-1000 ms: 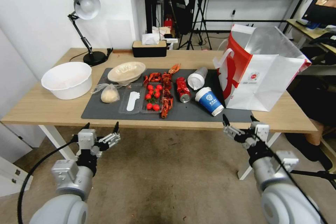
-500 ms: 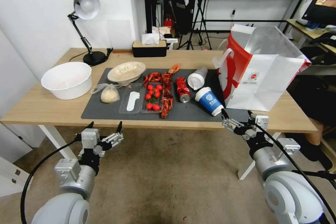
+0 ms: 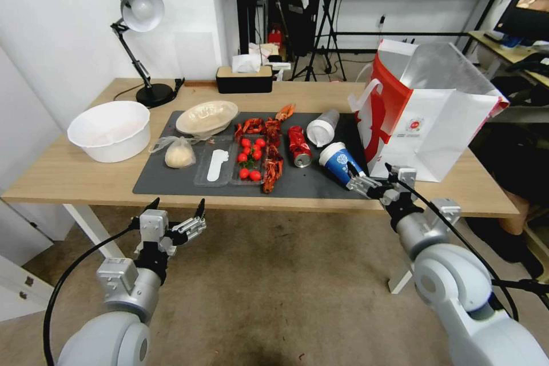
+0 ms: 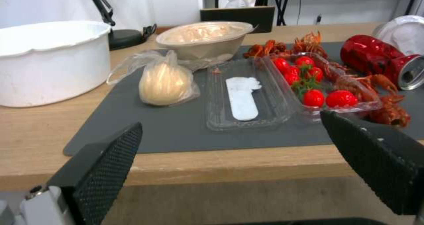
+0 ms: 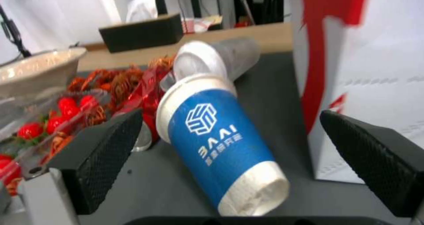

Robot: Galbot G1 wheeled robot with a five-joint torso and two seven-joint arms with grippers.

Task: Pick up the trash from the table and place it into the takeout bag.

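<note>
The right end effector (image 3: 372, 179) is wide open and empty, its textured black pads (image 5: 106, 152) flanking the toppled blue-sleeved paper cup (image 5: 221, 142) directly ahead. The glossy takeout bag (image 3: 423, 120) stands just beside it. The left end effector (image 3: 174, 216) hangs open and empty below the light-wood worktop (image 3: 68, 174) edge.

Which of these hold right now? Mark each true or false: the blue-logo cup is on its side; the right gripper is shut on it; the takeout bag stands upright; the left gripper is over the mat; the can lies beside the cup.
1. The paper cup lies on its side. True.
2. The right gripper is shut on it. False: open, cup not held.
3. The takeout bag stands upright. True.
4. The left gripper is over the mat. False: it hangs before the table edge, open.
5. The red can lies beside the cup. True.
</note>
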